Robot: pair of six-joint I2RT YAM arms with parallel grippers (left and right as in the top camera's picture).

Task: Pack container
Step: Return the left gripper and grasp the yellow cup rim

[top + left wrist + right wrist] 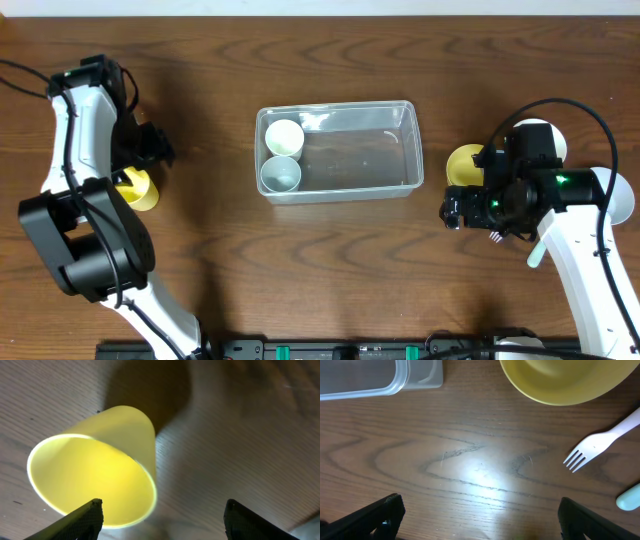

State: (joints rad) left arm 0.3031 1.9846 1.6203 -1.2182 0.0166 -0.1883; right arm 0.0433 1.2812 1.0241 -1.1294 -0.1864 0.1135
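Note:
The clear plastic container [365, 155] stands at the table's middle. A white cup [283, 137] and a pale cup [281, 175] stand inside it at its left end. Its corner also shows in the right wrist view [380, 377]. A yellow cup [137, 189] stands upright at the left. In the left wrist view the yellow cup [95, 475] has its mouth toward my open left gripper [162, 520], which is just short of it. My right gripper [480, 520] is open and empty over bare wood, right of the container.
A yellow bowl [464, 163] sits right of the container and also shows in the right wrist view [565, 380]. A white bowl [548, 134] is partly hidden behind the right arm. A white fork [600, 442] and the end of a pale-blue item [630, 497] lie nearby.

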